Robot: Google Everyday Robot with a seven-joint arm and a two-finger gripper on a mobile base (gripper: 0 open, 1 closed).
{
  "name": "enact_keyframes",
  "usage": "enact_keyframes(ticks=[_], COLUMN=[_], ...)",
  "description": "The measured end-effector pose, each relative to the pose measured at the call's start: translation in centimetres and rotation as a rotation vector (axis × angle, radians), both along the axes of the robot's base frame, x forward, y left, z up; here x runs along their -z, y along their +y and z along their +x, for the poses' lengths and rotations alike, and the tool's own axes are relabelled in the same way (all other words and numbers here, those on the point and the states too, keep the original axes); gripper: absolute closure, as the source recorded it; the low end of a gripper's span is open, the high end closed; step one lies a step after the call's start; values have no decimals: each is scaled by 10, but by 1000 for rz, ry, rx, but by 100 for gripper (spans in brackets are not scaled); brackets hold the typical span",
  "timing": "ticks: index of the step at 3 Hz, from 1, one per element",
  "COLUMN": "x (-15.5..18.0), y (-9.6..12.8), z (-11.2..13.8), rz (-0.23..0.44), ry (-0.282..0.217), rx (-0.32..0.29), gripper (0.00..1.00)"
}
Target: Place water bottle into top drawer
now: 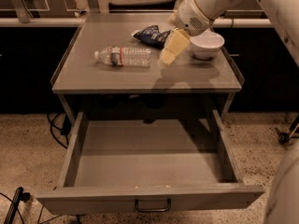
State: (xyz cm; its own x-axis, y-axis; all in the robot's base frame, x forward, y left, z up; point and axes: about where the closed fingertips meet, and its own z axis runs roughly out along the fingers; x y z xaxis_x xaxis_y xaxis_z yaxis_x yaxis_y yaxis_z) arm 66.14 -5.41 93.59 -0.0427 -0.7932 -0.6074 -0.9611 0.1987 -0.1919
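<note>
The water bottle (124, 56) lies on its side on the grey cabinet top (117, 78), white cap pointing left, label band near the cap end. My gripper (165, 59) hangs well above the top, a short way to the right of the bottle's base and apart from it; it holds nothing that I can see. The top drawer (149, 197) is pulled wide open below, its floor bare, its dark bar handle (153, 205) at the front centre.
A dark blue snack bag (150, 34) lies behind the gripper. A white bowl (207, 43) stands at the right of the top, under my arm. Cables (56, 129) lie on the speckled floor at the left.
</note>
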Motion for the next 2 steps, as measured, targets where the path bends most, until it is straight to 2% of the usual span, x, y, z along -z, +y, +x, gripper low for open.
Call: enact_keyframes(ticks=[1, 2], x=[18, 31], y=[33, 53], z=[28, 47], rz=[71, 109], ry=[34, 63], rx=[16, 20], gripper=[0, 0])
